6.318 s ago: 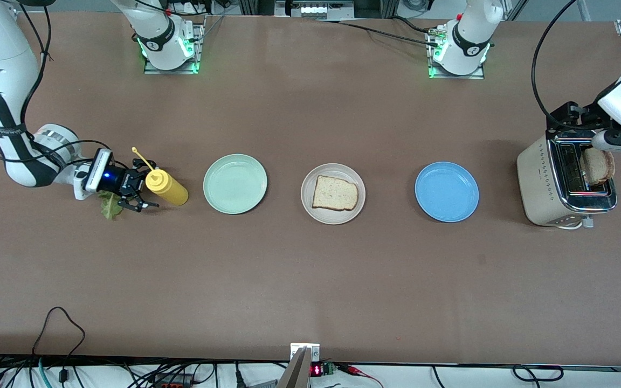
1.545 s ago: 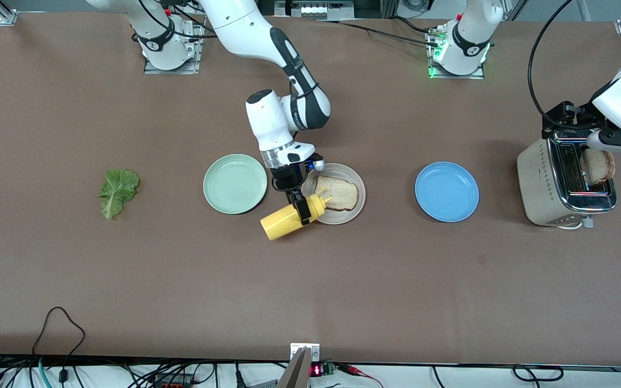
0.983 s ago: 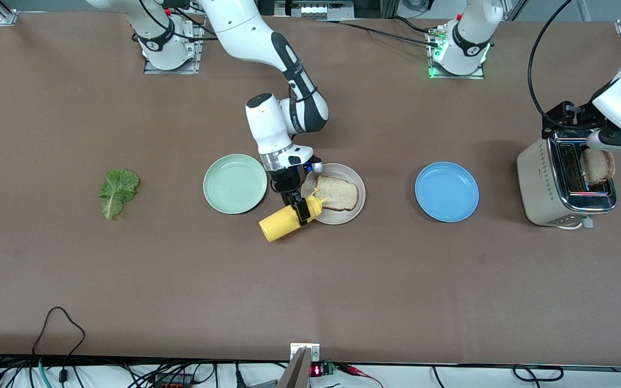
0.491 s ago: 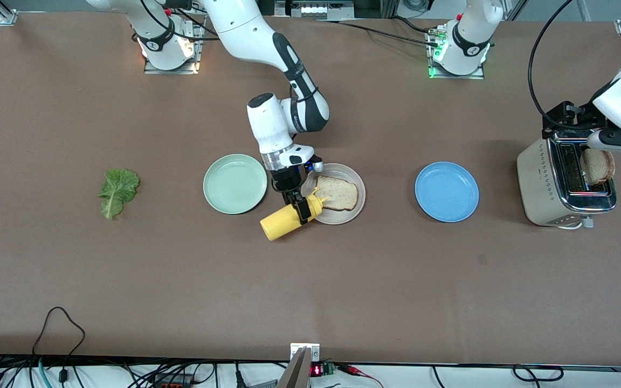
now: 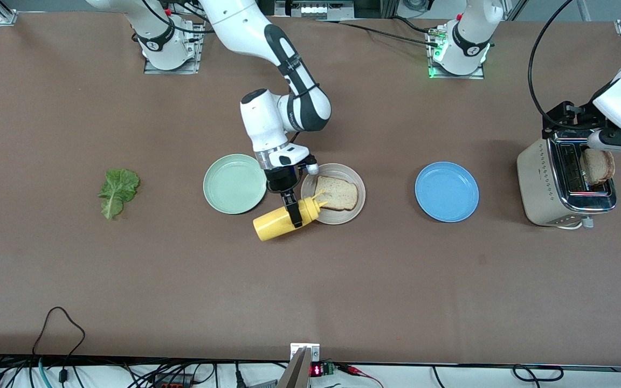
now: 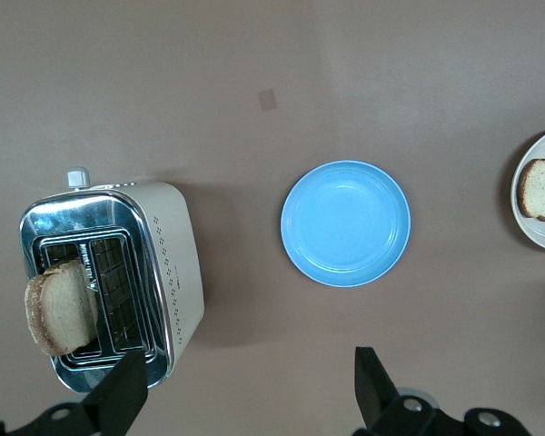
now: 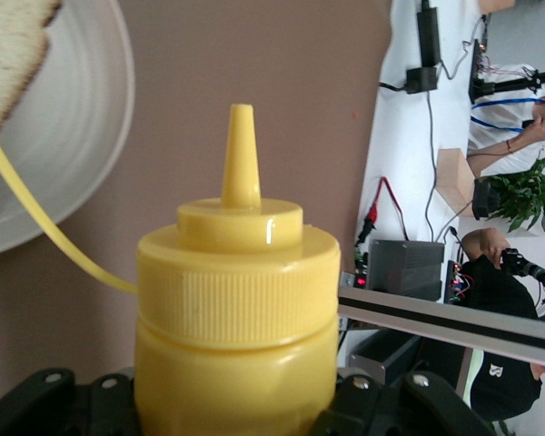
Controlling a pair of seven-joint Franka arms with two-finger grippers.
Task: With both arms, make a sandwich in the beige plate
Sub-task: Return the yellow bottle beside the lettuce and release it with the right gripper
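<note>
The right gripper (image 5: 292, 211), jaws clamped on a tilted yellow mustard bottle (image 5: 281, 220), hovers at the beige plate (image 5: 351, 211) holding one bread slice (image 5: 336, 194), seemingly starting to carry the bottle away; the left gripper (image 6: 245, 395), jaws apart, waits above the toaster (image 5: 556, 186).

- Two large white robot arms (image 5: 246, 21) of smooth rounded segments, black bands at the joints.
- Round white bases (image 5: 464, 51) bolted on square metal plates, lit green at the foot, a black ring with a small white mark around each.
- Black cables (image 5: 537, 64) looped loosely along the links.
- Silver ring at the right wrist (image 5: 273, 156), above a black two-finger right gripper (image 5: 293, 211).
- Black angular fingers (image 6: 372, 386) on the left gripper (image 6: 245, 391), small screws in the black bracket.
</note>
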